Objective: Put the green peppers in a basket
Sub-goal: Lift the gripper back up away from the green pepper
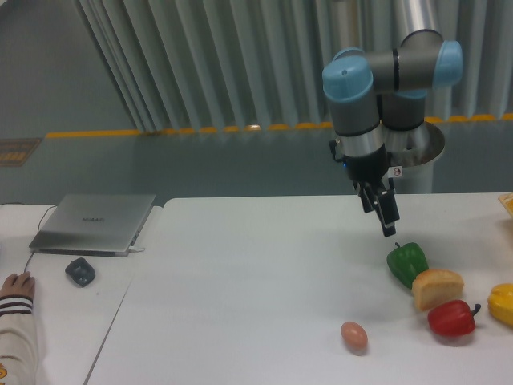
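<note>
The arm's dark two-finger hand (388, 223) hangs tilted over the right part of the white counter (264, 273), its tip just above and a little left of the glossy dark-green lobed bell pepper (407, 262), apart from it and holding nothing; the fingers appear close together from this angle, but whether a gap lies between them I cannot tell. That poise reads as the approach to a grasp: the hand sits over the pepper's upper shoulder, where a downward reach would meet the fruit. The green pepper lies on the counter at the right, its waxy skin catching a soft highlight along the ribs, and it touches or nearly touches the pale golden bread roll (438, 288) with its matte crust just to its near right. Beside the roll, nearer still, rests a shiny red bell pepper (452, 318) with a dark stem pointing right, and a smooth yellow pepper (502, 303) is cut by the right edge. This crowding probably leaves the far-left side of the green pepper as the freest way in. A small brownish egg (353, 336) lies alone toward the near middle. No basket is in view. On the left counter sit a closed silver laptop (94, 223), a dark mouse (81, 272) and a person's hand (17, 284).
</note>
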`<state>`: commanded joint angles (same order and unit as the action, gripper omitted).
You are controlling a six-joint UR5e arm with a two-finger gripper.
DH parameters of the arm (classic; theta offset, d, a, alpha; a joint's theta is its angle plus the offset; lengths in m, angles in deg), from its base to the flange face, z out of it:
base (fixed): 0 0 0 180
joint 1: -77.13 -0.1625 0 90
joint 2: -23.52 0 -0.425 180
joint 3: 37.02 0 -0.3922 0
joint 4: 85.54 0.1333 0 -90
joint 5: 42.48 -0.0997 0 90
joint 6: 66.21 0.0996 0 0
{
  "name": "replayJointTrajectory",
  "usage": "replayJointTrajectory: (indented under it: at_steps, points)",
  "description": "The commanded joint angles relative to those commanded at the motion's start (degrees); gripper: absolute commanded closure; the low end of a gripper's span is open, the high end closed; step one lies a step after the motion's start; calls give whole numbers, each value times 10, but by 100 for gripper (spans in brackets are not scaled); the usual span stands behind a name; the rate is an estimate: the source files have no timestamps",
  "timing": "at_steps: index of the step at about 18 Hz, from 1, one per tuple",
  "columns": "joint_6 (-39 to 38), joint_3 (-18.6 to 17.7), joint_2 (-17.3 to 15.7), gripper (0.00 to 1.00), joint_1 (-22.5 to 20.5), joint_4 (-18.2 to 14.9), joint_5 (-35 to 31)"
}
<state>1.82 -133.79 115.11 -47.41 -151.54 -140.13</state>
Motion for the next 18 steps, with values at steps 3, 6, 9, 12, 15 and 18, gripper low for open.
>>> replayJointTrajectory:
  at_steps: [3,6,9,12,15,18]
  points:
    - [-7,5,-10,0,8,-1,3]
    - [-12,3,-8,0,13,0,5]
    - [-13,4,-5,0,17,2,6]
    - [-14,4,0,0,18,2,5]
    - [-14,8,10,0,18,3,4]
    - [-14,17,24,0,15,4,2]
